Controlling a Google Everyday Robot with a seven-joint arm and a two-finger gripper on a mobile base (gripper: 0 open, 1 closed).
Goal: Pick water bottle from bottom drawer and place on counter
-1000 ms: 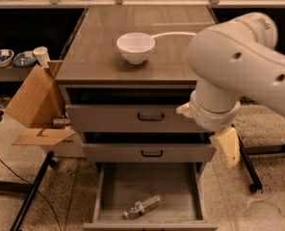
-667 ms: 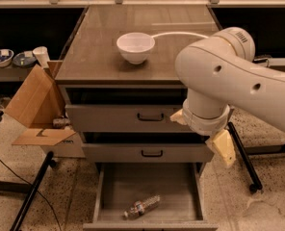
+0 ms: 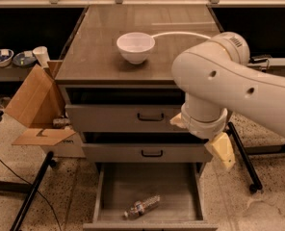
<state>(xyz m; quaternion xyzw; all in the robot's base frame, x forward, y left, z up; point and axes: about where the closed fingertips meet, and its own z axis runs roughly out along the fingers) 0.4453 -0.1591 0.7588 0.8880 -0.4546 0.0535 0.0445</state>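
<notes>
One gripper [image 3: 220, 149], cream-coloured, hangs under the bulky white arm [image 3: 229, 81] at the cabinet's right front, level with the middle drawer [image 3: 149, 153]. It is wide open. It is well apart from the bottle. Bottom drawer [image 3: 109, 196] is pulled out, probably so the arm can reach in from above. Water bottle [image 3: 141, 207] lies on its side on the drawer floor, near the front edge. It is small, clear and crinkled, with a pale label band. Counter [image 3: 99, 52] carries a white bowl [image 3: 136, 46].

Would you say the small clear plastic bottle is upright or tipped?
The water bottle lies on its side in the open bottom drawer; the gripper hangs above, to its right.
</notes>
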